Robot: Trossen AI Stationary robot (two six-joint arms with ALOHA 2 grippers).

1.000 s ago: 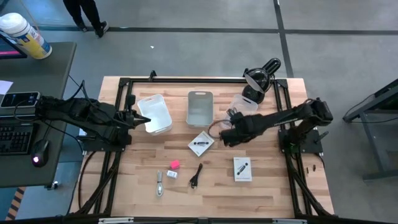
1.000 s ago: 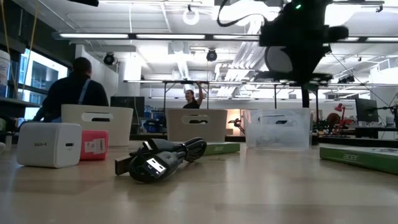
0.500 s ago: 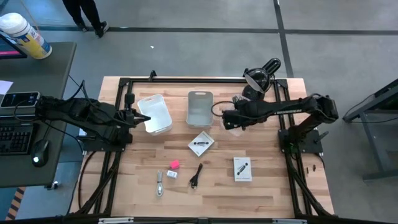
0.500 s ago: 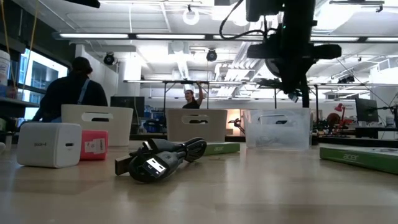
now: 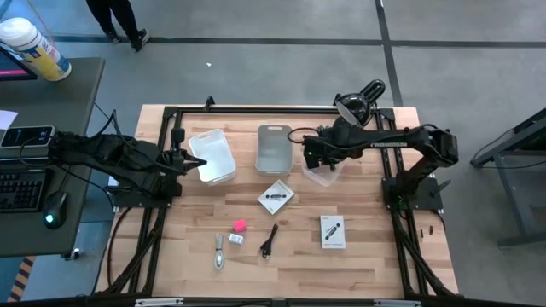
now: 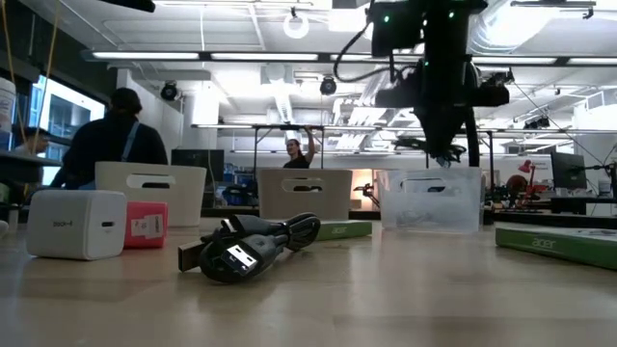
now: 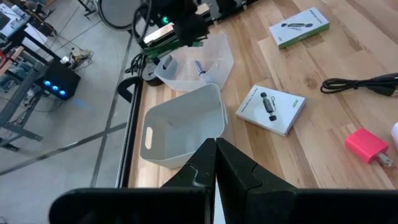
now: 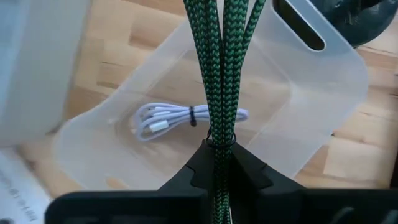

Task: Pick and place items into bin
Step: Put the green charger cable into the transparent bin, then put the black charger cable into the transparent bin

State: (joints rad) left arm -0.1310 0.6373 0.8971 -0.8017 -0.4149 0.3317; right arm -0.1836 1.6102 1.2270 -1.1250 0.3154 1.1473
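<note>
We see the clear bin (image 8: 292, 93) at the table's (image 5: 375, 256) far right, the right gripper (image 8: 217, 152) above it, clamped on a green cable (image 8: 221, 68); a white cable (image 8: 180, 118) lies inside. The left gripper (image 7: 216, 149), fingers together, waits at the white bin (image 7: 180, 127).

A robotics lab (open-plan, strip-lit): rigged wooden table (image 5: 367, 256), benches behind, a person (image 6: 114, 140) seated.

Three bins stand in a row across the surface (image 5: 375, 256): the left bin (image 5: 213, 155) at 9 o'clock, the middle bin (image 5: 274, 147) central, the right bin (image 5: 322, 170) at 3 o'clock. A coiled cable (image 8: 186, 118) lies in the right bin. Two cards (image 5: 275, 197) (image 5: 332, 231), a block (image 5: 240, 225) and a plug lead (image 5: 269, 240) lie at 6 o'clock of the row.
</note>
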